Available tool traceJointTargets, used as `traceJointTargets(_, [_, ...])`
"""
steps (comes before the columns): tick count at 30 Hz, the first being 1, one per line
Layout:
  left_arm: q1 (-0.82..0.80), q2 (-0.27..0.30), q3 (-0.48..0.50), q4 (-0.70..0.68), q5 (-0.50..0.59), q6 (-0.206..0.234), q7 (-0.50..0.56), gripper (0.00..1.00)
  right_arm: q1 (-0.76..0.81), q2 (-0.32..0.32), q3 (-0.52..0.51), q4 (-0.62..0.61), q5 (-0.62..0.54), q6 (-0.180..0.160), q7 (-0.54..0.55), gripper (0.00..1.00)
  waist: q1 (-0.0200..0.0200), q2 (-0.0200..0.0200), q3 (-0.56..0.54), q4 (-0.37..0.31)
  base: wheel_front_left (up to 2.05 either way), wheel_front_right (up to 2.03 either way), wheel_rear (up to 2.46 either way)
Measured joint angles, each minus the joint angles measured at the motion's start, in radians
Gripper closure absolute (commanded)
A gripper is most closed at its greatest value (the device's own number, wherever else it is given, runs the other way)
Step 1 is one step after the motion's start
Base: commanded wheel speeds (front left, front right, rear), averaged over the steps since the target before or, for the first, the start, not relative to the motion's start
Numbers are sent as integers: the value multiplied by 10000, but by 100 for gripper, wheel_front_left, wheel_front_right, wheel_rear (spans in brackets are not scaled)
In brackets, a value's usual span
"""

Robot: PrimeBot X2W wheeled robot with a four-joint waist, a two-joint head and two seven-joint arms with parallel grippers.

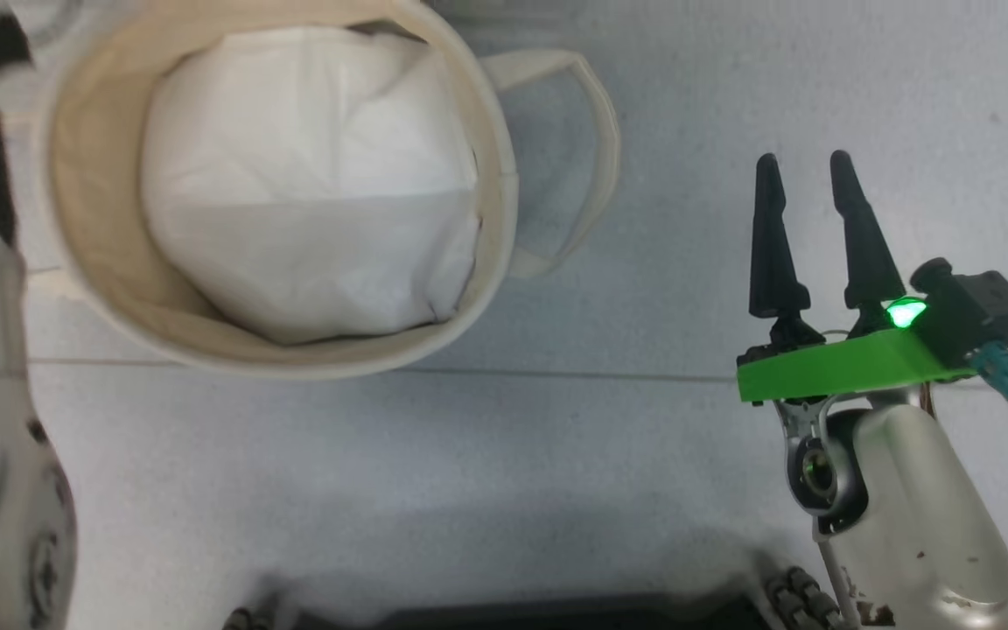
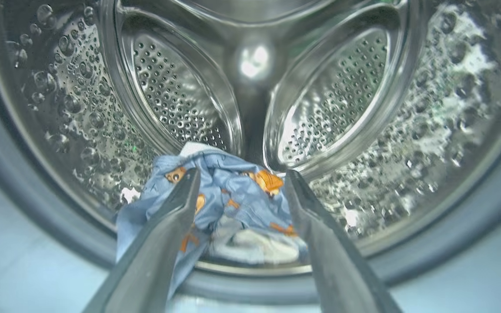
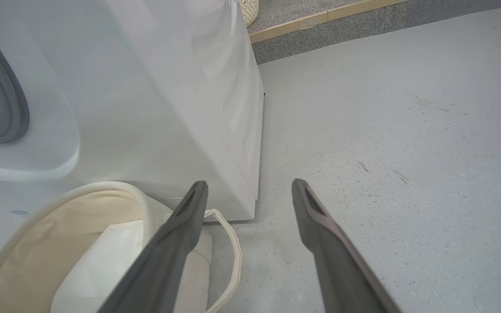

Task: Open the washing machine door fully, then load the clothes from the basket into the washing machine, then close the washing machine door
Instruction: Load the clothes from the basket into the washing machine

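Lying crumpled at the front of the steel drum [image 2: 342,100] of the washing machine [image 3: 168,87], the clothes [image 2: 233,195] form a blue, bear-printed heap with no clear long axis. A cream piece sits low in front, and one edge hangs out over the drum's lip. The left gripper [image 2: 242,173] hovers before them, its fingers spread wide and holding nothing. The right gripper [image 1: 804,157] gapes empty near the basket [image 1: 491,131].

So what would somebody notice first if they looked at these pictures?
First comes the shiny steel drum, with blue bear-print clothes heaped at its bottom, just beyond the open left pincer. Next is the cream basket on the floor, with a white sheet inside it. The open right pincer hangs to its right.
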Motion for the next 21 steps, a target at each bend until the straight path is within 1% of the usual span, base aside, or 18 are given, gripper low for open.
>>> traceJointTargets(4, [1785,-234,-441,-489,-13,-2,0,0,53,-4,52,293,-38,0,0,0,0,0,-895,247,0,0,0])
traceJointTargets(12, [4855,-825,-876,-1313,169,-2,8,0,768,-6,52,740,-25,0,0,0,-1,1,-2609,718,0,0,0])
traceJointTargets(14, [5489,-938,-867,-1511,192,-2,12,0,944,-6,46,819,-23,0,0,0,-1,1,-3025,851,0,0,0])
traceJointTargets(16, [5798,-974,-855,-1624,240,-2,12,0,1030,-6,46,867,-19,0,0,0,-1,1,-3241,922,0,0,0])
traceJointTargets(21, [7241,-1198,-767,-2359,637,0,12,0,1476,-4,46,1009,174,0,0,0,-1,1,-4203,1226,0,0,0])
